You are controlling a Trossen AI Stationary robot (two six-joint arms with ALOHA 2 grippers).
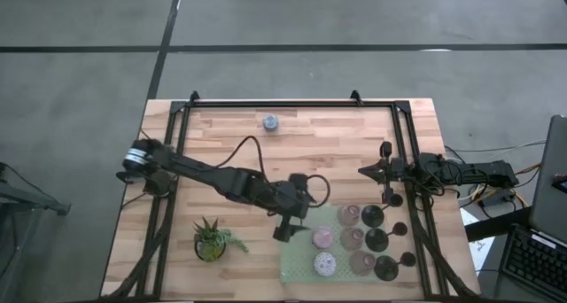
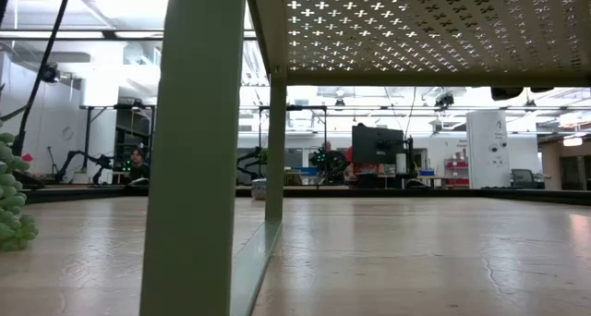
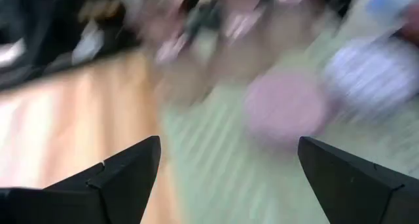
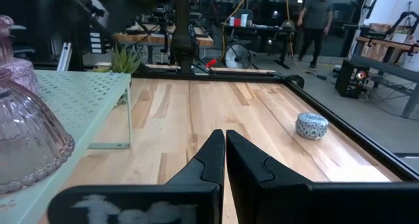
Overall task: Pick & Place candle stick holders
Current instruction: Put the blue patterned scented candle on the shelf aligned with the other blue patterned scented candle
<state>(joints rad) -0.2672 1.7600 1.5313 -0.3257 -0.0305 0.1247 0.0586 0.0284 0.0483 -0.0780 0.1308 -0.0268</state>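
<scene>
From above, the left gripper hangs over the far-left corner of a pale green perforated tray in the lower centre of the frame, its fingers spread and holding nothing. On the tray stand the candle stick holders: pink bell-shaped ones, black round-based ones and a short pale one at the lower left of the group. A lone pale-blue holder sits well apart, near the upper edge of the wooden table. A small potted plant stands at lower left. The right gripper rests at centre right, fingers pressed together, empty.

At table height, a green tray leg fills the left-centre of the frame, the perforated tray underside across the top; plant leaves show at the far left edge.

The left wrist view is blurred: two dark fingers stand wide apart at the bottom, above green tray surface, with a pink holder right of centre.

The right wrist view shows closed fingers at bottom centre, a pink glass holder on the tray at left, the pale-blue holder on the table at right, and a person walking at upper right.
</scene>
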